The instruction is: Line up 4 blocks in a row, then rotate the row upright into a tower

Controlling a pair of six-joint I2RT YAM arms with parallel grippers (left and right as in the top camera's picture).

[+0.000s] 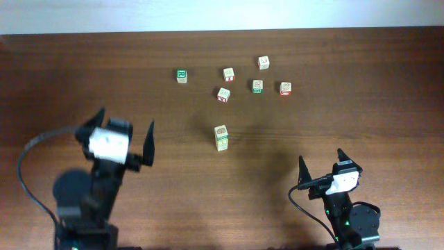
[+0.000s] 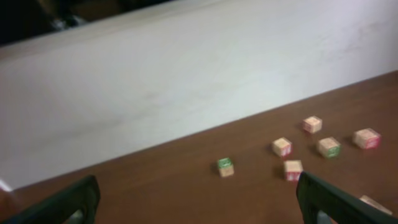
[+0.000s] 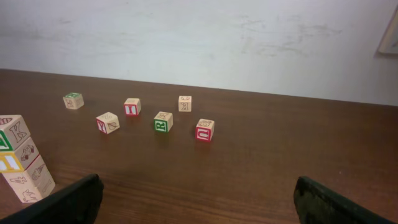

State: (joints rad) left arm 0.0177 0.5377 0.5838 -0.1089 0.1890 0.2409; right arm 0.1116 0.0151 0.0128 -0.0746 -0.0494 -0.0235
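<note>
The 4 blocks [image 1: 221, 137] stand stacked in a slightly leaning column at the table's middle. In the right wrist view the stack [image 3: 20, 160] sits at the far left edge: a green face with a white letter on top, then a yellow-orange face, and a plain pale cube at the bottom. Its top corner [image 2: 375, 203] peeks in at the lower right of the left wrist view. My left gripper [image 1: 125, 119] is open, left of the stack and apart from it. My right gripper [image 1: 320, 156] is open, to the stack's right and nearer the front edge. Both hold nothing.
Several loose letter cubes lie behind the stack: a green-print one [image 1: 182, 76] at the left, red-print ones [image 1: 228, 73] [image 1: 223, 95] [image 1: 285, 88], another green one [image 1: 257, 86] and a pale one [image 1: 263, 62]. A white wall [image 3: 199, 37] runs along the table's far edge.
</note>
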